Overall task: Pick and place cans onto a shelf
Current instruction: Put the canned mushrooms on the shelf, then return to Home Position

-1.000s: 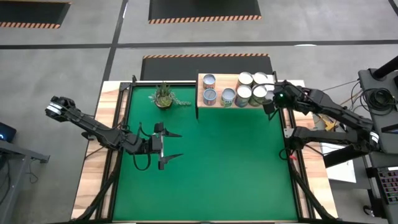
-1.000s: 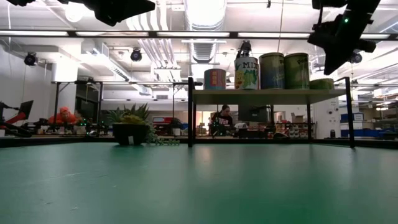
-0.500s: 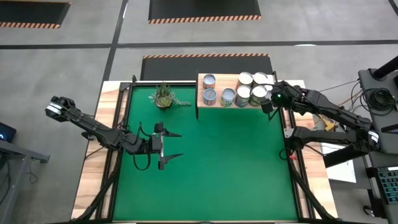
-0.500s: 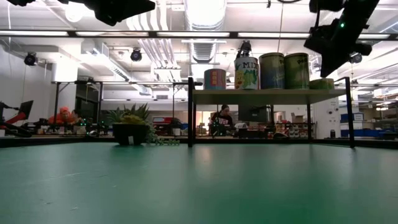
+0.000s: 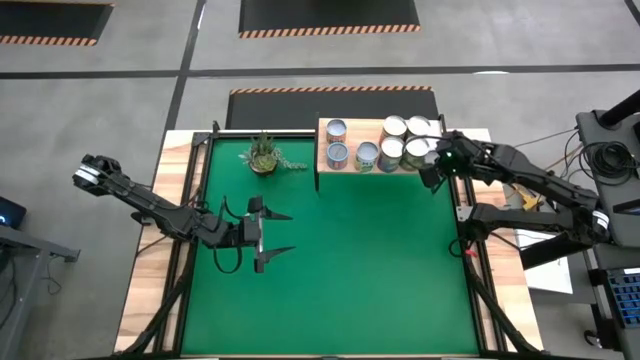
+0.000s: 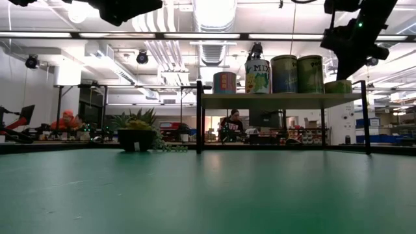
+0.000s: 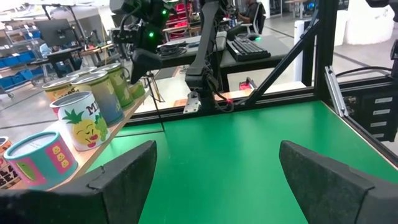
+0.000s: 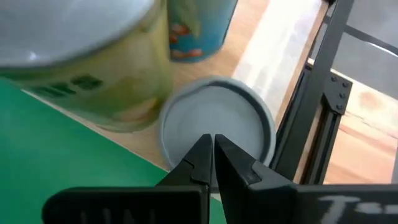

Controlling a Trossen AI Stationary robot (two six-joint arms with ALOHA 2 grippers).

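The right gripper [image 8: 212, 144] hangs clenched and empty just above a short can [image 8: 217, 121] on the shelf [image 5: 350, 128]; the placing looks done. The left gripper [image 5: 275, 235] waits released over the worktop [image 5: 360, 260]. Next move, I'd guess: back away clear.

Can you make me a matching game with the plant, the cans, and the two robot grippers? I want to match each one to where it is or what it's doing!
Things:
1. potted plant
2. cans
3. left gripper
4. right gripper

Descriptions:
A. shut, beside the shelf's right end
B. standing on the wooden shelf
C. open, over the green mat
D. on the mat, left of the shelf

Pairs: 1-D, 2-B, 3-C, 4-A
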